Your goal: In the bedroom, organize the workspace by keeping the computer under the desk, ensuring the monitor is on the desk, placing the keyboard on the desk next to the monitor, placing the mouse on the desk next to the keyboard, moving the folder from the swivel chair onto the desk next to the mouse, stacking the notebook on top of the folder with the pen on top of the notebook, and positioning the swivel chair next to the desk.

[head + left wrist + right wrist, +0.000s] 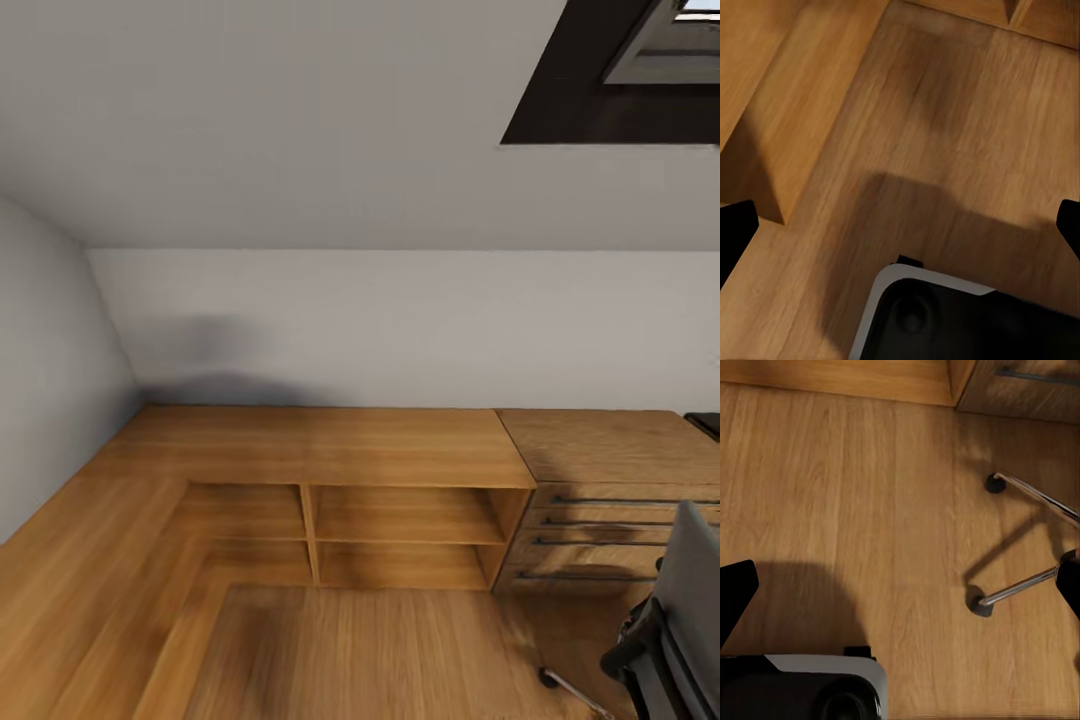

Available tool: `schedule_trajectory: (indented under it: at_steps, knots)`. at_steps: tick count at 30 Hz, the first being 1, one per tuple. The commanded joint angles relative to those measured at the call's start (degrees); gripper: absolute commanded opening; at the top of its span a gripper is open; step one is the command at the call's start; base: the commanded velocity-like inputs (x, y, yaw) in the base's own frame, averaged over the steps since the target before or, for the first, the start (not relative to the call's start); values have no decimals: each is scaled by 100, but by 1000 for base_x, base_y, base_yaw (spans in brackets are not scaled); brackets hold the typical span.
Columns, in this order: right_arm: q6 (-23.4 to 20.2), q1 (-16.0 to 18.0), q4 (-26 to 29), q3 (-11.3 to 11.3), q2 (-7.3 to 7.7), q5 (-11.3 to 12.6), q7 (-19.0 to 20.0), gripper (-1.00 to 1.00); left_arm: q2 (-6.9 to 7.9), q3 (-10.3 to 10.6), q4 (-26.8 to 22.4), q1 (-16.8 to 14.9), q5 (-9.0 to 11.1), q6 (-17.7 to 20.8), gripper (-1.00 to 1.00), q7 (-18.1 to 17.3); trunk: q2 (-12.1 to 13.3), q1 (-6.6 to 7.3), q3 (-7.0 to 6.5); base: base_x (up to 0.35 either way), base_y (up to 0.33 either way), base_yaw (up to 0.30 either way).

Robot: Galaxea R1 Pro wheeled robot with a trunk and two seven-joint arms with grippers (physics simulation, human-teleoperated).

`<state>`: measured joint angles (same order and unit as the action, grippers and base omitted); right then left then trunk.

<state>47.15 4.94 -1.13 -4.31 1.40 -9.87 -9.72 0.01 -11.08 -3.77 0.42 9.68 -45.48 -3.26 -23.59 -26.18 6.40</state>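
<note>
Early going, by my read: the swivel chair [680, 610] sat at five o'clock beside the oak chest [610, 500], nothing yet sorted. Both grippers, left [900, 225] and right [900, 585], hung spread wide, empty.

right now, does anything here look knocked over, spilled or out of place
Nothing stands out. The low oak shelf unit sits square against the wall with bare shelves, the oak chest beside it has its drawers shut, and the swivel chair stands upright at the head view's right edge, its chrome legs and castors flat on the wood floor.
</note>
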Motion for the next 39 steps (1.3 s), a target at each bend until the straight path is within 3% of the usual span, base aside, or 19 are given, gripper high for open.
schedule_trajectory:
  at_steps: [1,15,27,39]
  knots:
    - [22,7,-11,-44,1,-60,-21,100,-1,0,-9,2,44,-4,100,-34,-11,-3,15,0,3,-218]
    - [22,7,-15,-44,-7,-59,-21,100,-7,-4,-9,2,43,-8,100,-34,-11,-3,42,0,1,-235]
    - [15,7,-12,-44,-4,-59,-22,100,-9,0,-9,2,43,-5,100,-34,-11,-3,43,0,0,-61]
    - [-3,7,-11,-44,0,-67,-21,100,-9,3,-9,2,43,0,100,-34,-11,-3,43,0,0,-227]
